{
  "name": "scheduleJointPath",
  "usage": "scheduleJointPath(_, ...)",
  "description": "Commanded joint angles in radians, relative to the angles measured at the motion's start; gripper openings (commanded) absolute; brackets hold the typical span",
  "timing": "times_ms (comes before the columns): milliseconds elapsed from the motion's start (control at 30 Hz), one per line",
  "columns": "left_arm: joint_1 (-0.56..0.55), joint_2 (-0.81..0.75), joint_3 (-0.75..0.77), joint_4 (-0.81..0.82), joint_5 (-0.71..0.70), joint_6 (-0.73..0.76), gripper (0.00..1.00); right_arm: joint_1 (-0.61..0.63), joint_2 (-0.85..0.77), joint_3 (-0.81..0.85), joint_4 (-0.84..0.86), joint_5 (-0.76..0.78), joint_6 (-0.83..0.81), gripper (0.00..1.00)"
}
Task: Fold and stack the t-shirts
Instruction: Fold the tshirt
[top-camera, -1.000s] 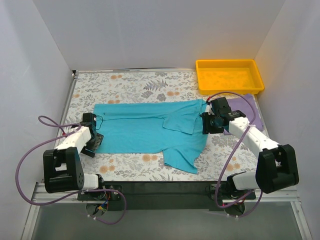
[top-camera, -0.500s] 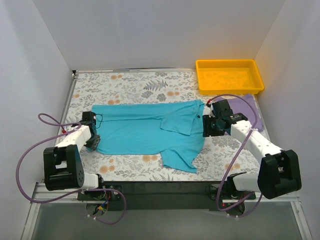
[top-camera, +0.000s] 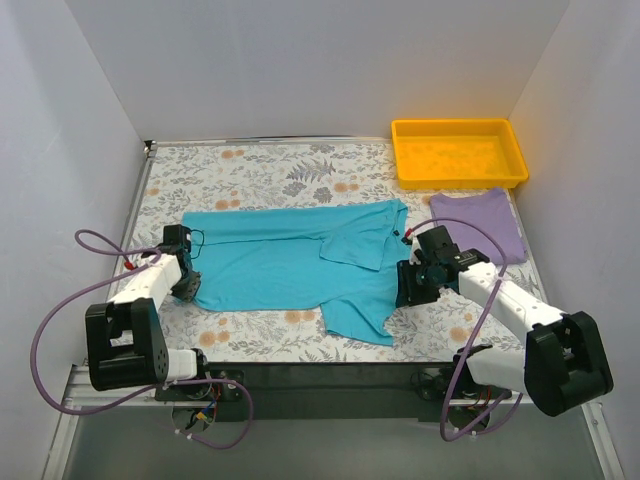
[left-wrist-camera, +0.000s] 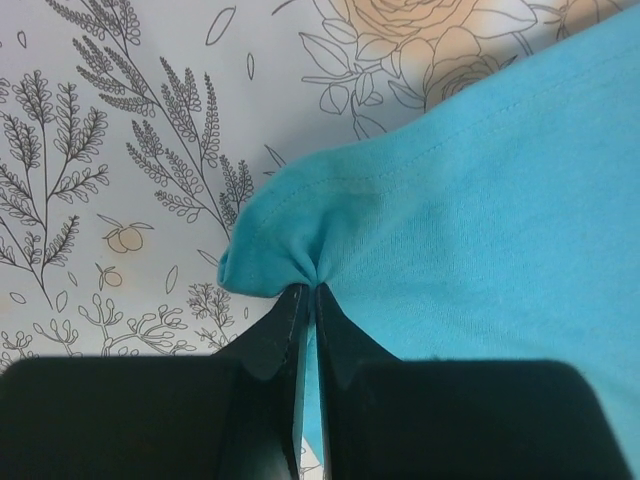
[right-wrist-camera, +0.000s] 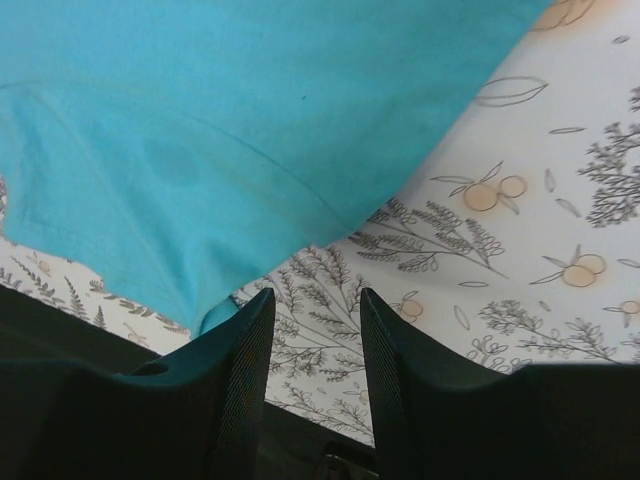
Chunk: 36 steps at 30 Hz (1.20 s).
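- The left gripper (left-wrist-camera: 308, 297) has its jaws pressed together on a bunched bit of hem at the left edge of the teal t-shirt (left-wrist-camera: 480, 200).
- The right gripper (right-wrist-camera: 317, 300) has its fingers parted and holds nothing. Only the floral table cover (right-wrist-camera: 520, 260) shows between them, and the teal cloth's right edge is just beside it.
- The teal t-shirt lies spread flat across the middle of the table, with one sleeve lying over the body at upper right.
- The lavender t-shirt (top-camera: 478, 222) lies at the right, apart from the teal one, just in front of the yellow tray (top-camera: 458, 123) in the far right corner.
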Motion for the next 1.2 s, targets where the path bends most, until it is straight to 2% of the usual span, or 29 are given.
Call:
scheduleJointPath(0, 0.007, -0.058, -0.018, -0.027, 0.009, 0.008, 0.07, 0.023, -0.038, -0.027, 0.009, -0.065, 0.026, 0.40)
scheduleJointPath(267, 0.007, -0.087, -0.020, -0.027, 0.016, 0.023, 0.06, 0.023, -0.051, -0.044, 0.057, 0.090, 0.108, 0.40)
scheduleJointPath(467, 0.007, -0.092, -0.030, -0.025, 0.009, 0.026, 0.06, -0.003, 0.005, -0.033, 0.143, 0.046, 0.149, 0.40)
scheduleJointPath(900, 0.007, -0.077, -0.029, -0.022, 0.020, 0.018, 0.06, -0.055, 0.084, -0.093, 0.273, 0.052, 0.207, 0.39)
scheduleJointPath(1100, 0.008, -0.078, -0.024, -0.030, 0.017, 0.011, 0.06, -0.066, 0.100, -0.108, 0.290, 0.053, 0.200, 0.29)
scheduleJointPath(1167, 0.007, -0.077, -0.018, -0.039, 0.012, 0.014, 0.05, -0.074, 0.103, -0.101, 0.289, 0.053, 0.192, 0.17)
